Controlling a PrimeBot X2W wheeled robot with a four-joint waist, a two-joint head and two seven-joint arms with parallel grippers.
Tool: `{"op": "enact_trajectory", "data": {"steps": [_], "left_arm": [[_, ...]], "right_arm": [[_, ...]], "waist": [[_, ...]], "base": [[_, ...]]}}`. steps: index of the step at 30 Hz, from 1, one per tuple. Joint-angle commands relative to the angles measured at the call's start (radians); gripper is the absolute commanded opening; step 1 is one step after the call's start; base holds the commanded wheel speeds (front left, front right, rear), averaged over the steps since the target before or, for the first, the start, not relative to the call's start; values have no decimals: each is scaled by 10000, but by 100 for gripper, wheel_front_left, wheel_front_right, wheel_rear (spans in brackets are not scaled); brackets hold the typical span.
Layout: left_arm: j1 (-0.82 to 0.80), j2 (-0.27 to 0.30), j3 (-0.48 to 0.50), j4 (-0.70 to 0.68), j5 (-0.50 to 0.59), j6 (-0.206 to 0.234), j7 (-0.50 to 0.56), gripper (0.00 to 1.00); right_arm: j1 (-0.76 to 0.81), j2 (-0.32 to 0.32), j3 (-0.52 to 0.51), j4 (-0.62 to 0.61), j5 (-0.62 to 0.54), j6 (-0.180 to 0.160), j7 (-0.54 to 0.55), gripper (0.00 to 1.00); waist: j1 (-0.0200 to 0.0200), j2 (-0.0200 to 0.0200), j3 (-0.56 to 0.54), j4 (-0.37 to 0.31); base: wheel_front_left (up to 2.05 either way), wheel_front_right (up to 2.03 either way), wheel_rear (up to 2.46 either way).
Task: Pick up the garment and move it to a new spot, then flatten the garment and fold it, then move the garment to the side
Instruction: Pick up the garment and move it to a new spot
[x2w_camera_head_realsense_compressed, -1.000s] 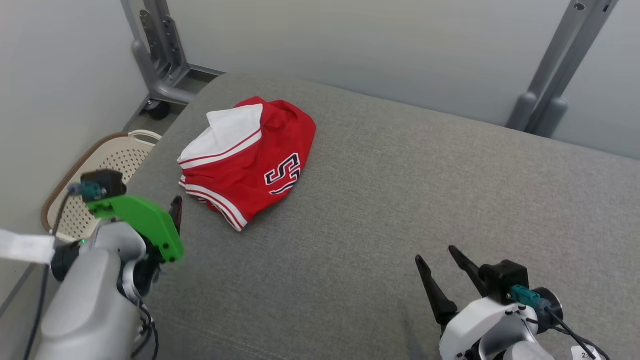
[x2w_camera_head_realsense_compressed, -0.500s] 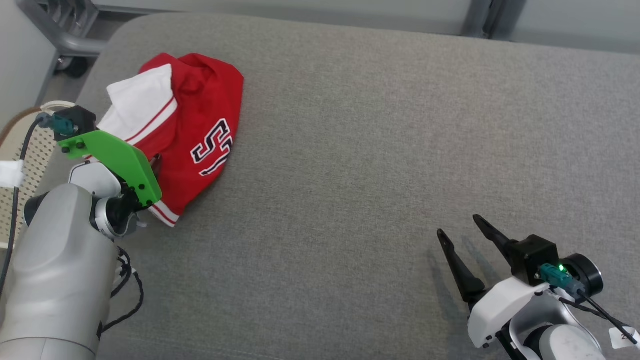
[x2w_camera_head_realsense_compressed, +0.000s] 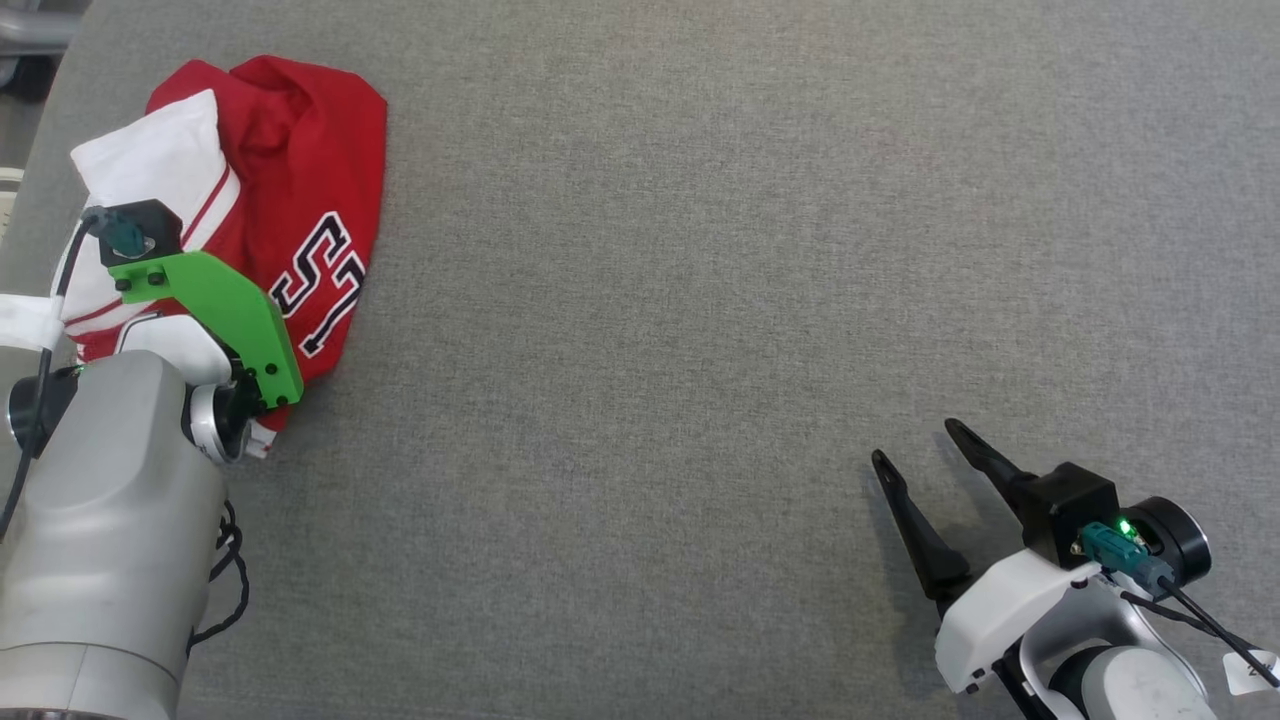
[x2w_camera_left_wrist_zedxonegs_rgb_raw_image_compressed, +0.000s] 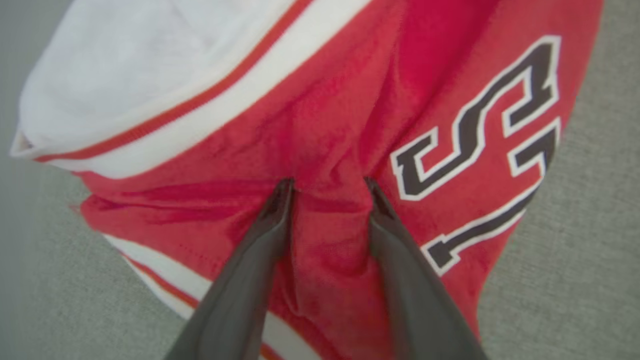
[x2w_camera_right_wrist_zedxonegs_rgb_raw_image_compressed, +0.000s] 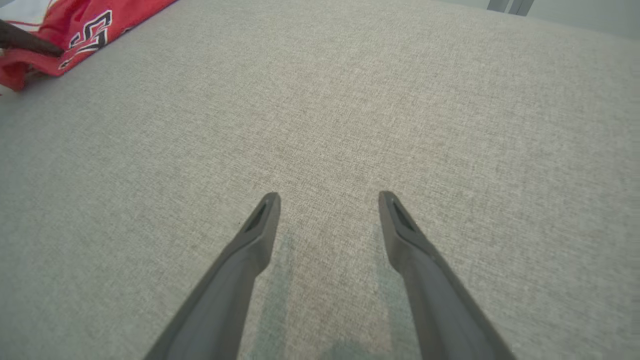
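Since a second ago the head camera has tipped down, so the wall and posts have left its view, and the left gripper has gone from beside the garment's near hem to on top of it, its fingers drawing closer together. The garment lies crumpled at the far left corner of the cushion, close to that cushion's rounded edge. It is a soft red knit with a plain white panel, thin red and white stripe trim along the bands, and blocky dark letters outlined in white. In the left wrist view the two long, dark, tapering fingers stand partly apart. Their tips are sunk into the red cloth, and a raised ridge of fabric is gathered between them with creases running out from it. Whether they already pinch that ridge or only press beside it cannot be told from this angle. From the head view those fingers are hidden under a flat, angular green bracket with a small black block at its top. That bracket is mounted on the smooth grey forearm, which overlaps the garment's near corner. The right gripper sits low at the near right, well apart from the garment. Its fingers are spread wide with nothing between them, pointing over bare cushion. The cushion is a flat grey weave with a fine, even grain, and faint shadows of the right fingers fall on it.
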Motion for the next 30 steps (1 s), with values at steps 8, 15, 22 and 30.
{"op": "enact_trajectory", "data": {"steps": [8, 15, 22, 30], "left_arm": [[-337, -69, -5, 73, 34, 99, -590, 0], [-814, -142, -139, -457, 191, -77, -1330, 0], [-1147, -318, -392, -1330, 257, -312, -1643, 0], [-1324, -1031, -468, -2285, -206, -724, -1429, 0]], "right_arm": [[-121, 90, 12, 249, 95, -11, -173, 100], [-177, 463, 109, 854, 204, -11, -556, 100], [57, 863, 265, 1664, 405, -11, -1018, 100], [-50, 1047, 301, 2193, 417, -11, -1285, 100]], "waist": [[-1, 0, -323, -130], [-1, 0, -1292, -367], [-1, 0, -2594, -1186], [-1, 0, -3440, -2491]], "base": [[0, 0, 0], [0, 0, 0], [0, 0, 0], [0, 0, 0]]}}
